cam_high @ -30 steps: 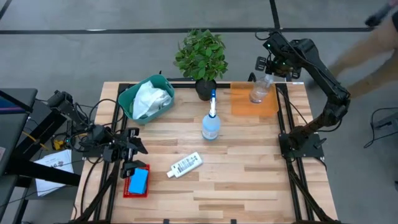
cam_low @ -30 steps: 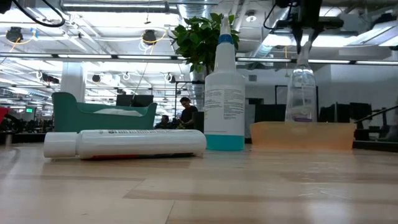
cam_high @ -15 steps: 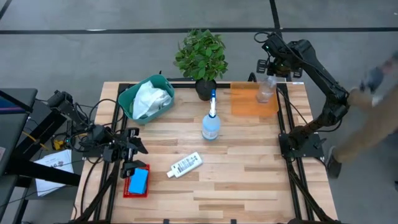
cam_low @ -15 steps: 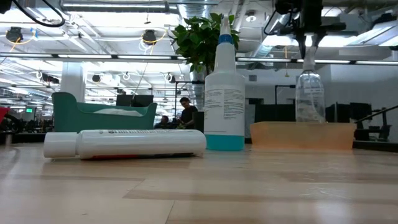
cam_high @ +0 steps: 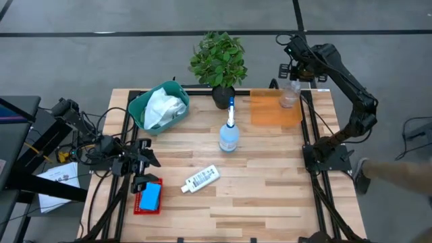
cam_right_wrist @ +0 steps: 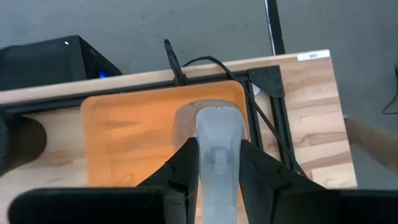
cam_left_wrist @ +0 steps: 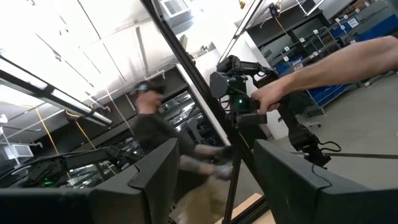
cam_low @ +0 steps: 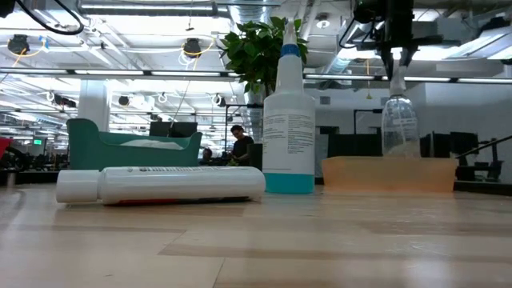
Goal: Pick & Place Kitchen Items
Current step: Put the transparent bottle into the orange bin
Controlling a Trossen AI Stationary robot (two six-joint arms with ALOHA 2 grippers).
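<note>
My right gripper [cam_high: 298, 67] is at the table's far right corner, shut on a clear spray bottle [cam_high: 289, 94] that stands upright over the orange tray [cam_high: 266, 111]. In the low view the bottle [cam_low: 398, 128] hangs under the gripper [cam_low: 398, 62], its base hidden behind the tray's wall [cam_low: 388, 174]. My left gripper [cam_high: 144, 165] waits open at the table's left edge, beside a blue sponge [cam_high: 150, 196]. A second spray bottle with a blue nozzle [cam_high: 229, 135] stands mid-table. A white labelled bottle [cam_high: 201, 179] lies on its side. My right gripper pinches the bottle's spray head [cam_right_wrist: 217, 134], at its top, between the two fingers [cam_right_wrist: 186, 163]. The fingers come from above, pointing down. The bottle stays upright below them over the tray; whether its base rests on the tray, the tray's wall hides.
A teal basket [cam_high: 138, 108] with a white cloth [cam_high: 164, 106] sits at the far left. A leafy plant in a black pot [cam_high: 217, 61] stands at the far edge. A person's leg [cam_high: 398, 172] shows beyond the table's right side.
My right gripper has carried the clear spray bottle a little toward the table's right edge over the orange tray, and the bottle has gone from tilted to upright. A person has moved past the table's right side.
</note>
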